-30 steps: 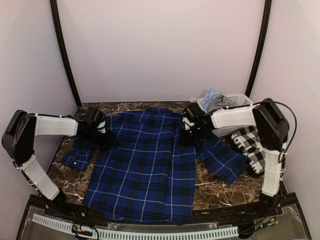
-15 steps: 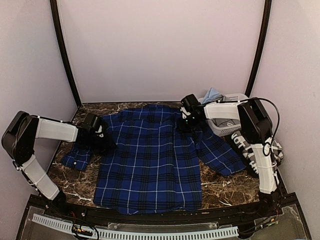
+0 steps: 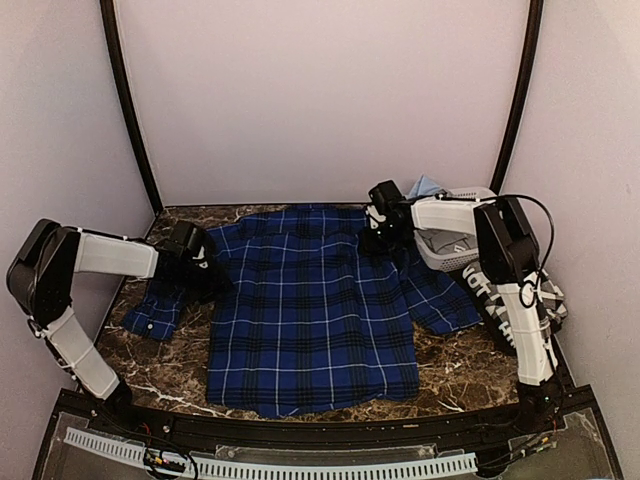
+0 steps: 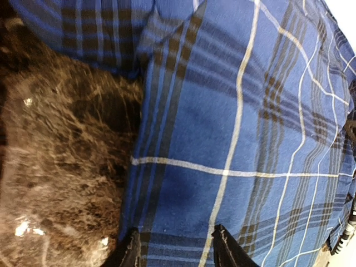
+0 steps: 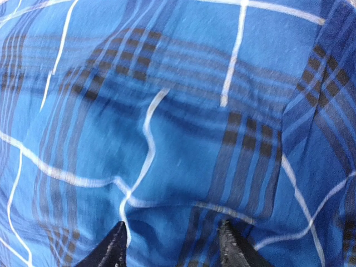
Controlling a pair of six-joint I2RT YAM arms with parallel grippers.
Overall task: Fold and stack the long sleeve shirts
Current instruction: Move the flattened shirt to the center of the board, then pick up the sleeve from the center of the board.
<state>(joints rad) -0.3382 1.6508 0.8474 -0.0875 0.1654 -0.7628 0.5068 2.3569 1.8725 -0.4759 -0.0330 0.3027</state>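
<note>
Shows a dark marble bench [image 3: 170, 375] carrying a blue shirt [image 3: 310, 310], spread flat across the middle, collar toward the far wall, a sleeve out to each side. Has a check shirt [image 3: 487, 295] crumpled at the right edge, just beside a white basket [image 3: 452, 256] in the far right corner. Finds the left fingers [image 4: 130, 255] parted, released, over the shirt's left shoulder edge where cloth meets bare bench. Finds the right fingers [image 5: 111, 253] likewise parted, released, low over cloth near the right shoulder.
</note>
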